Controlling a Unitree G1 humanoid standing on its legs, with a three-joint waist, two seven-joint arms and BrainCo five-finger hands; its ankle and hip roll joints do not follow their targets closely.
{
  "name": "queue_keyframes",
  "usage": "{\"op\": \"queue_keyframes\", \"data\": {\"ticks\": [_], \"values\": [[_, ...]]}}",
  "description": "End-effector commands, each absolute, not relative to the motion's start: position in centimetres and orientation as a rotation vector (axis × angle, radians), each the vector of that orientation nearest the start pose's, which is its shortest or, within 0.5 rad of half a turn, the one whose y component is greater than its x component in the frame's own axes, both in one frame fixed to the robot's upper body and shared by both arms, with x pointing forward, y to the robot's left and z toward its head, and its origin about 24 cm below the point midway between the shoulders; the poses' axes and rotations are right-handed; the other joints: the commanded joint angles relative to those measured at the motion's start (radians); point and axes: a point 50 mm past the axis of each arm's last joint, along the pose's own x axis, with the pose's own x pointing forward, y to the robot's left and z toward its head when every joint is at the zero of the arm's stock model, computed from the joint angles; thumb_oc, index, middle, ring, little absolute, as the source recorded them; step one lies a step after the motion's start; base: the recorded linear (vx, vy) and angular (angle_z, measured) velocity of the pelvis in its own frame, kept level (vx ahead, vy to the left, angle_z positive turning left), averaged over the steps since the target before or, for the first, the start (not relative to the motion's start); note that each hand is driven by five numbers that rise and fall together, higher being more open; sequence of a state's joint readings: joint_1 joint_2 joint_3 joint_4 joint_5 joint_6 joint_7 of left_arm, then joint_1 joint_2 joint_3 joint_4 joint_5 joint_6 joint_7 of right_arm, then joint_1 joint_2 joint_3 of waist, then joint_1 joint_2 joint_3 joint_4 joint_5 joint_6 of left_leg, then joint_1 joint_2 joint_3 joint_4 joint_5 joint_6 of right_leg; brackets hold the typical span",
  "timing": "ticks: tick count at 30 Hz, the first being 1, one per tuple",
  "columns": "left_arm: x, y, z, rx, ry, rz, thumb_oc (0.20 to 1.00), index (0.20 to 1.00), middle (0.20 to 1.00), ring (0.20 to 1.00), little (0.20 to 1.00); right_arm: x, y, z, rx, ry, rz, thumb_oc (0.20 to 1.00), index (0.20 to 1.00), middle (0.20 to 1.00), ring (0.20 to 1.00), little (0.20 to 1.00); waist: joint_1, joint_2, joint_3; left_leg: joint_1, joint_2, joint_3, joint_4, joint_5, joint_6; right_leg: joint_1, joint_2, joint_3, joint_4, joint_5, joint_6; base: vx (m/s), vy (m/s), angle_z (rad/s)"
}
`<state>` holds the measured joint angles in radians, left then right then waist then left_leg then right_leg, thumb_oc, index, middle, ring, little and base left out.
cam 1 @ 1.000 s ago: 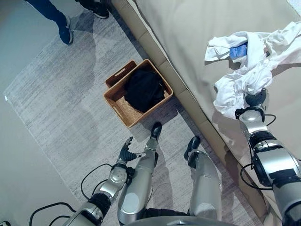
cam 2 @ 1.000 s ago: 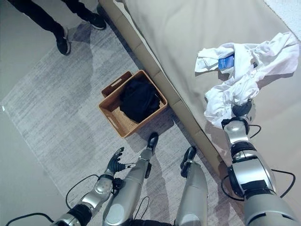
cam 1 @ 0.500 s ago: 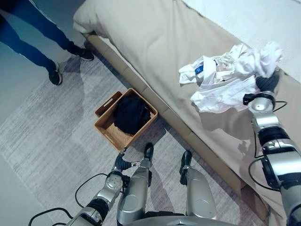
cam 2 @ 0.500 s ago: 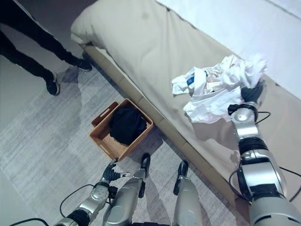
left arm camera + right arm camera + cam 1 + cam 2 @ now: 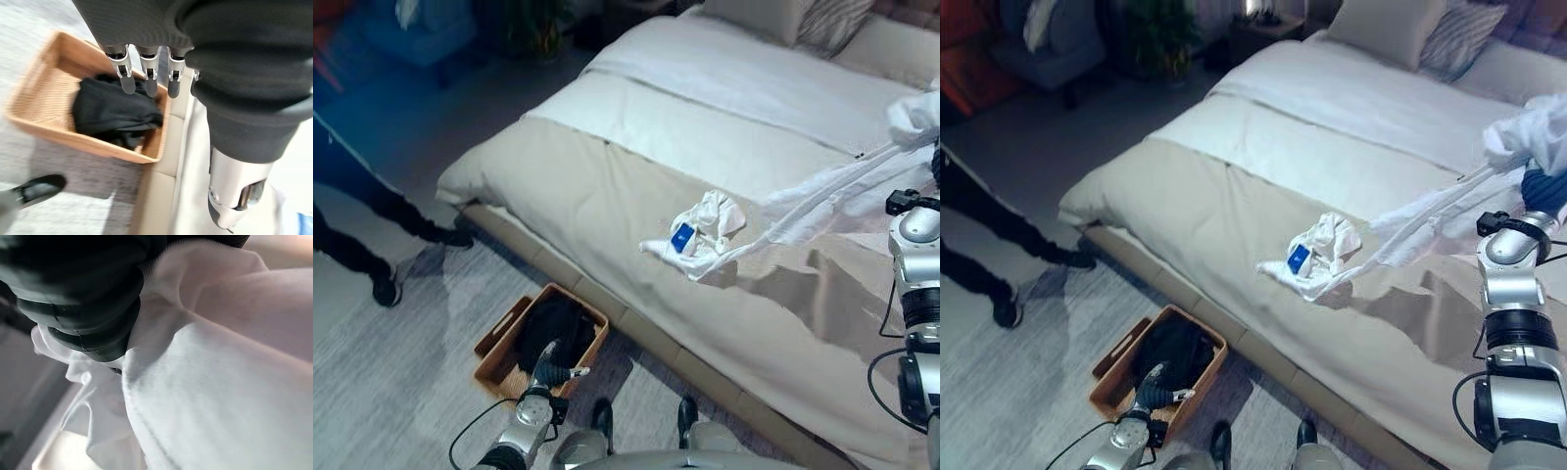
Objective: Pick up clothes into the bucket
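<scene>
Currently, a white crumpled cloth garment [image 5: 1400, 230] is stretched from the beige bed cover [image 5: 1185, 211] up to the right hand [image 5: 1540, 186], raised over the bed at the right. Its fingers are closed on the fabric. The left hand [image 5: 146, 73], fingers relaxed and empty, is held above the woven tan basket [image 5: 494, 348], in which a black garment [image 5: 553, 328] lies. The white fabric is judged light, limp and trailing; a bunched central grip is advised.
</scene>
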<state>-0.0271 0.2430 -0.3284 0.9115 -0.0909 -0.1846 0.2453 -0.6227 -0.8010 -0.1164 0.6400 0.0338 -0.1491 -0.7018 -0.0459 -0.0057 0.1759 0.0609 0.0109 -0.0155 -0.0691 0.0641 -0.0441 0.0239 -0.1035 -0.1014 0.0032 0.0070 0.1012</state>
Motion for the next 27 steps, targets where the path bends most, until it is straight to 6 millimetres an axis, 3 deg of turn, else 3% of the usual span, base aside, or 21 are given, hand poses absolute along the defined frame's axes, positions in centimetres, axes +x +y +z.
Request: {"op": "queue_keyframes", "data": {"ticks": [1,8,14,25,27], "values": [[17.4,19.0,-11.8,0.394,0.658,-0.006,1.0,1.0,1.0,1.0,1.0,29.5,-36.2,27.0,-0.589,-0.696,-1.039,0.2,0.2,0.2,0.2,0.2,0.02,-0.046,-0.064,-0.037,-0.025,0.005,0.113,-0.115,0.011,-0.02,-0.02,0.005,0.07,-0.022,0.041,0.07,0.0,-0.22],[18.3,17.9,-11.1,0.362,0.606,-0.06,1.0,1.0,1.0,1.0,1.0,29.7,-35.7,30.4,-0.637,-0.763,-0.992,0.2,0.2,0.2,0.2,0.2,0.014,-0.054,-0.115,0.013,-0.019,0.024,0.107,-0.131,0.009,0.031,-0.018,0.016,0.052,-0.026,0.042,0.04,-0.005,-0.08],[19.5,16.8,-9.8,0.297,0.525,-0.079,1.0,1.0,1.0,1.0,1.0,30.1,-33.6,31.2,-0.613,-0.834,-0.91,0.2,0.2,0.2,0.2,0.2,0.006,-0.054,-0.133,0.021,-0.022,0.028,0.102,-0.125,0.012,0.038,-0.023,0.02,0.043,-0.014,0.043,0.0,0.008,-0.07],[23.9,14.8,-3.3,0.14,0.207,-0.182,1.0,1.0,1.0,1.0,1.0,31.4,-28.9,32.4,-0.57,-0.924,-0.679,0.2,0.2,0.2,0.2,0.2,-0.003,-0.052,-0.142,0.031,-0.025,0.04,0.096,-0.126,0.016,0.039,-0.03,0.037,0.034,-0.004,0.047,-0.01,0.006,-0.02],[25.1,13.7,-1.1,0.104,0.123,-0.243,1.0,1.0,1.0,1.0,1.0,31.7,-26.8,32.3,-0.582,-0.935,-0.544,0.2,0.2,0.2,0.2,0.2,-0.013,-0.05,-0.142,0.034,-0.025,0.044,0.094,-0.125,0.017,0.039,-0.032,0.039,0.034,-0.001,0.047,-0.02,0.008,-0.04]]}}
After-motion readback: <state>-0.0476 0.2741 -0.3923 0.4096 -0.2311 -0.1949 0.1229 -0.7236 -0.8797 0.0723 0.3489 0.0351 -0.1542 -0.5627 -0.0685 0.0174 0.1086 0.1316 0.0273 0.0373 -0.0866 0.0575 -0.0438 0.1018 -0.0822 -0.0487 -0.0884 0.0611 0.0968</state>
